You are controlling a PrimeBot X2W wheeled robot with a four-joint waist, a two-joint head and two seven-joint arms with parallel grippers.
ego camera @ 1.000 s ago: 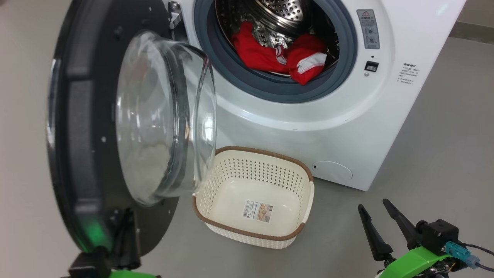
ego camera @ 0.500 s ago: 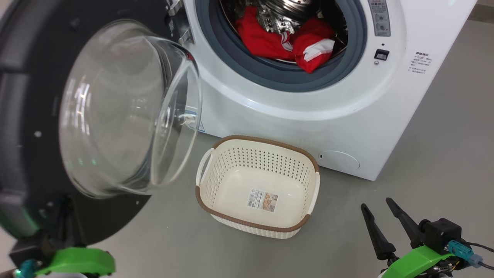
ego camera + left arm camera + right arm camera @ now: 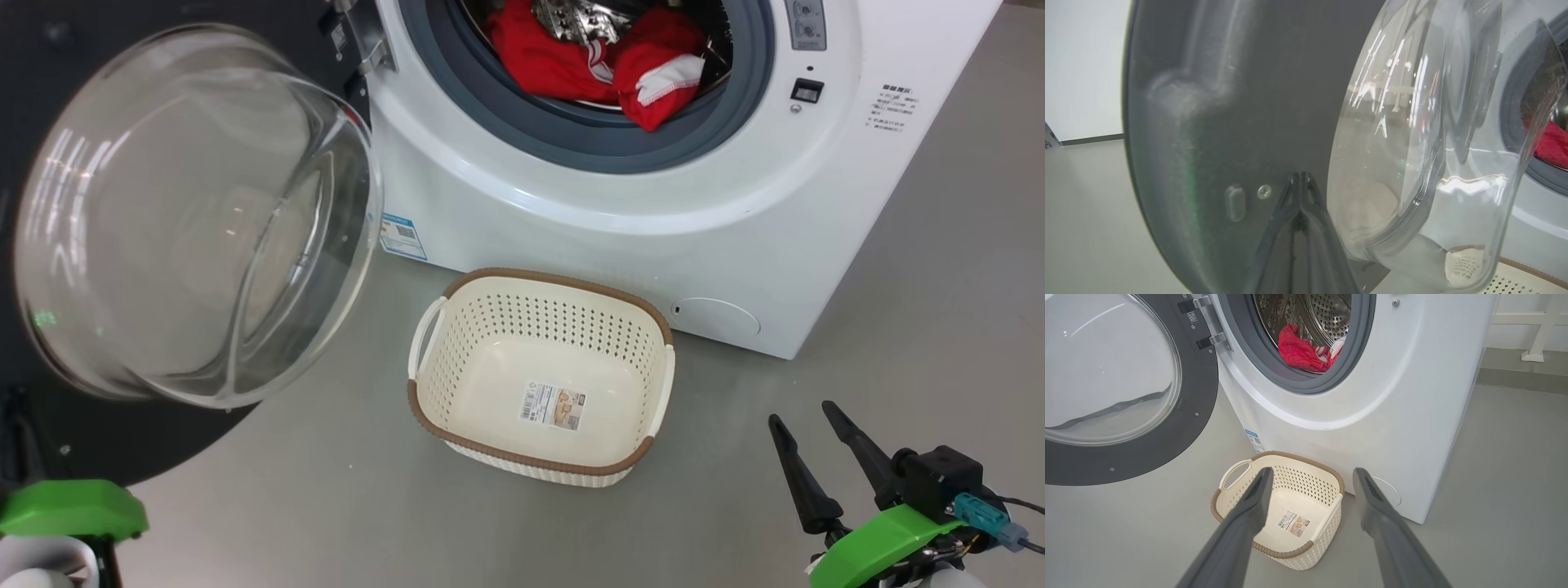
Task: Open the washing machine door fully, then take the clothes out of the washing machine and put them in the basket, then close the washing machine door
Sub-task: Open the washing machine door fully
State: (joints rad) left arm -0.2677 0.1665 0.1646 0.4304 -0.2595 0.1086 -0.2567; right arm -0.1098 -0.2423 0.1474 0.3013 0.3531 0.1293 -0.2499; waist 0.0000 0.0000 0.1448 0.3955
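Grey floor [image 3: 326,506] runs under everything, and on it stands the washing machine [image 3: 571,212], a big white front-loader with a grey seal round its mouth. From my screens, the washing machine door [image 3: 1192,416] hangs wide on its hinge at the left of the opening, its black ring and bulging clear bowl turned towards me, so I judge the opening step done or very nearly so. The basket [image 3: 490,327] sits on the floor just in front of the machine, below the opening, cream and perforated with a brown rim, holding nothing but its paper label. The clothes [image 3: 555,61] lie low in the drum, bright red with white trim, one fold drooping onto the seal, so unloading and closing the door are both left to do. My left gripper [image 3: 1300,176] has its fingers pressed together, grasping nothing, pointed at the door's dark inner face; I cannot tell whether it touches. My right gripper [image 3: 801,413] hovers spread and empty at lower right, well apart from the basket.
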